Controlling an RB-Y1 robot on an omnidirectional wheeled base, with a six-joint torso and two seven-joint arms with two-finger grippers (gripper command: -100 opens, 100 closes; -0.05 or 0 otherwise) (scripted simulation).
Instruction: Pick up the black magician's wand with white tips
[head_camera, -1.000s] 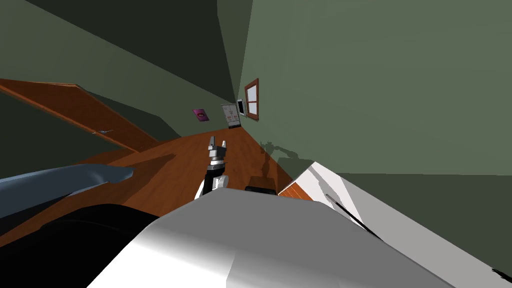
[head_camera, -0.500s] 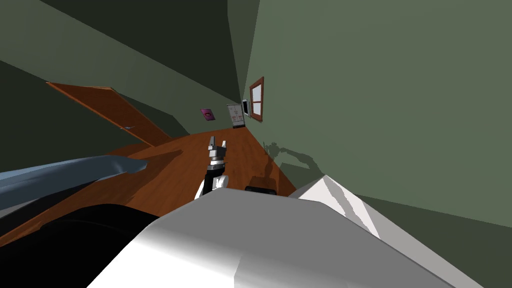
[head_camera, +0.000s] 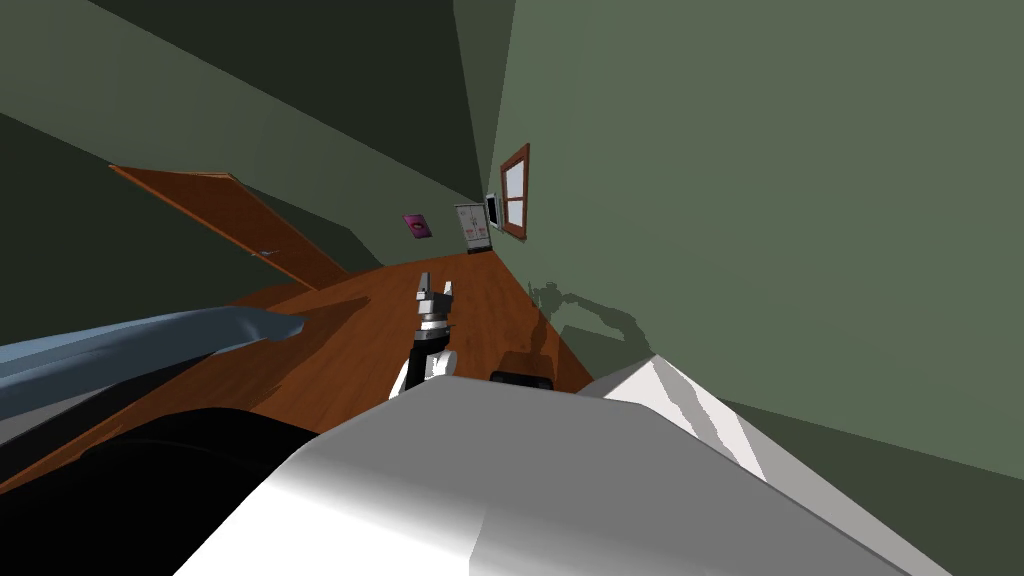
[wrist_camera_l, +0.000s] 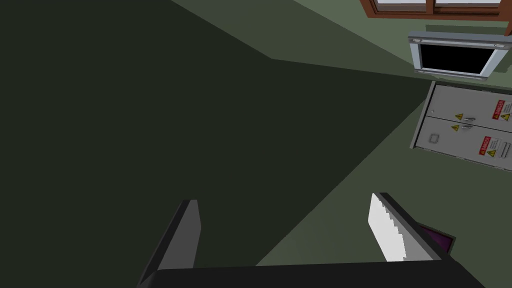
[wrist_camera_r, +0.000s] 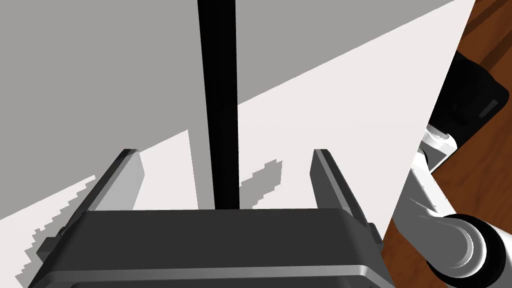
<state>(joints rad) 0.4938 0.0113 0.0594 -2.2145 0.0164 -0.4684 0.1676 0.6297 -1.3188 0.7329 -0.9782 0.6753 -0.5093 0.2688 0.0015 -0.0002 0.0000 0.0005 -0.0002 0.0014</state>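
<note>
With the right gripper spread wide and empty astride the wand, which lies flat on the white top at 2 o'clock, grip this probably light, stiff, slick rod mid-shaft; the left gripper, at 12 o'clock, is open and empty.

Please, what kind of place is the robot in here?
Probably a room inside a house: green walls, a brown wooden floor, a wood-framed window and a brown door. A grey cabinet with warning labels stands at the far wall.
</note>
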